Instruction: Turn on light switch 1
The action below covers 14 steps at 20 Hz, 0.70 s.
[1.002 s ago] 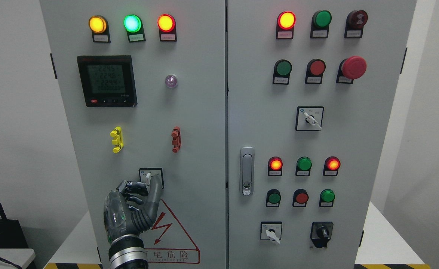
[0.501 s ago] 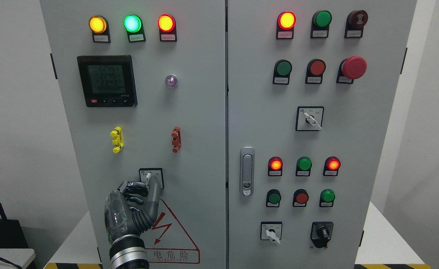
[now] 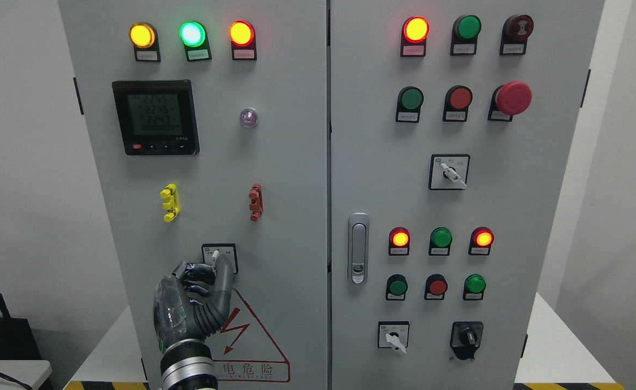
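On the left door of the grey cabinet (image 3: 285,179), low down, sits a small rotary selector switch (image 3: 229,252) with a white lever (image 3: 215,254) pointing up, tilted slightly left. My left hand (image 3: 214,266) reaches up from the bottom edge. Its thumb (image 3: 224,273) and curled fingers (image 3: 196,271) pinch the lower part of the lever and hide the switch's bottom half. My right hand does not show anywhere.
Above the switch are a yellow clip (image 3: 169,202), a red clip (image 3: 255,202), a digital meter (image 3: 155,117) and three lit lamps. The right door carries a latch handle (image 3: 358,247), buttons, a red mushroom button (image 3: 514,97) and three more selector switches.
My left hand has shifted a few pixels right and down while staying on the lever. The lever's angle looks the same.
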### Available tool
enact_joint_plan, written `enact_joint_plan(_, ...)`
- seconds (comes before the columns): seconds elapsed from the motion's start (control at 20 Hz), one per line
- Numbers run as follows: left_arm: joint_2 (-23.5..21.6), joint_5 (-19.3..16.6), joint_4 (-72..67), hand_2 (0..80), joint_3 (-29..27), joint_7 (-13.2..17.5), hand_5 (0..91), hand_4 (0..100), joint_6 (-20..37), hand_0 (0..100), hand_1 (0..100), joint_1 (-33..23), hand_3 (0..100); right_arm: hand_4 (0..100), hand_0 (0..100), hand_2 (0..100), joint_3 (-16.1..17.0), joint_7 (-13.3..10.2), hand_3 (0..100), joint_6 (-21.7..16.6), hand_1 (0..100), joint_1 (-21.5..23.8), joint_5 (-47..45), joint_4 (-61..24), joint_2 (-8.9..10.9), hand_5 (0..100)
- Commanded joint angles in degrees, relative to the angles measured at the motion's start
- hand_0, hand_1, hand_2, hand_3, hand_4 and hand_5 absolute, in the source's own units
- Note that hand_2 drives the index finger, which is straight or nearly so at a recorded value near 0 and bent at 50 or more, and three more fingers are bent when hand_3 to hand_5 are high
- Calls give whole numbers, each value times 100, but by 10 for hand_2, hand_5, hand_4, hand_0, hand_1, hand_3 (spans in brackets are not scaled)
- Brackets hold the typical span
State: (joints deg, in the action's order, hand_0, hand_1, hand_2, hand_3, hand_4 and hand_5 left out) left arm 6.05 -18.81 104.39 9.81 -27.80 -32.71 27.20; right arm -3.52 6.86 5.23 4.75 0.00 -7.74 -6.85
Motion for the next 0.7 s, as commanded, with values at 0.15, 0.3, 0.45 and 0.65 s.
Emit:
enact_joint_plan(0.15,2,1,-7,578,20,29,756,773,2,420,390,13,715,0,120,0,0,-1,0,-5,389,0,-105,1,0,0)
enact_joint_plan(0.3,2,1,-7,579,29,29,756,774,2,440,386,4,716,0,120,0,0,-1,0,-5,389,0,-97,1,0,0)
enact_joint_plan(0.45,2,1,-7,580,29,29,756,775,2,457,381,4,717,0,120,0,0,-1,0,-5,389,0,-97,1,0,0)
enact_joint_plan(0.65,2,1,-7,582,47,29,756,776,2,475,366,13,718,0,120,0,0,-1,0,-5,389,0,-97,1,0,0)
